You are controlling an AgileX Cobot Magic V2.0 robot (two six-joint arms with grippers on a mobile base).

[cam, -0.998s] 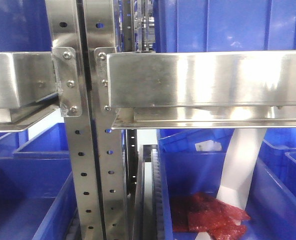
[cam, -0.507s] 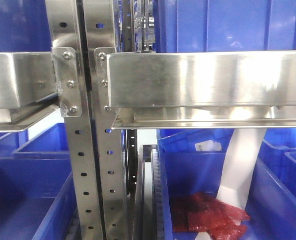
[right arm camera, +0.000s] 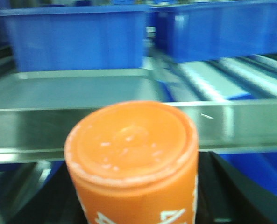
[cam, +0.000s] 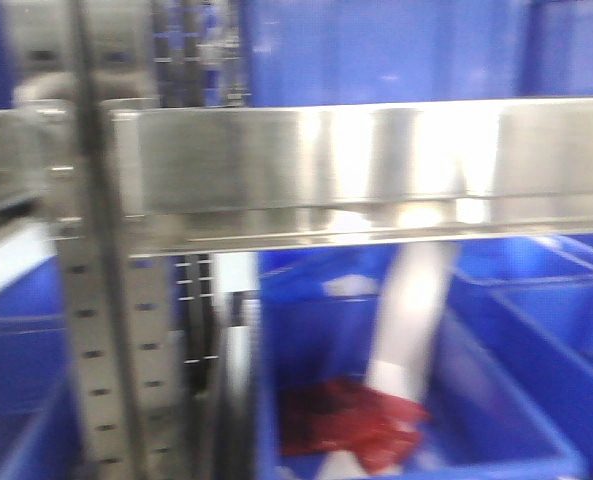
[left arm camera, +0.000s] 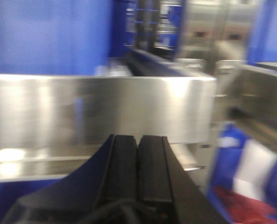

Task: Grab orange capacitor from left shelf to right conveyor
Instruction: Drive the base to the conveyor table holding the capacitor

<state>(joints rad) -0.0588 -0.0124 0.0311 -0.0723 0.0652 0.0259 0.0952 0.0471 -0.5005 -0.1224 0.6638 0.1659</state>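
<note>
The right gripper (right arm camera: 132,205) is clamped on the capacitor (right arm camera: 131,154), black fingers (right arm camera: 222,186) on both sides, flat orange top facing the camera, just in front of a rail of the shelf (cam: 326,160). The left gripper (left arm camera: 138,142) has its jaws pressed together, empty, facing another rail. Below the shelf rail, red packets (cam: 341,420) lie in a blue bin (cam: 506,400).

Bright light glares off the steel shelf (cam: 326,160), blue bins (cam: 536,330) ranged above and below it.
</note>
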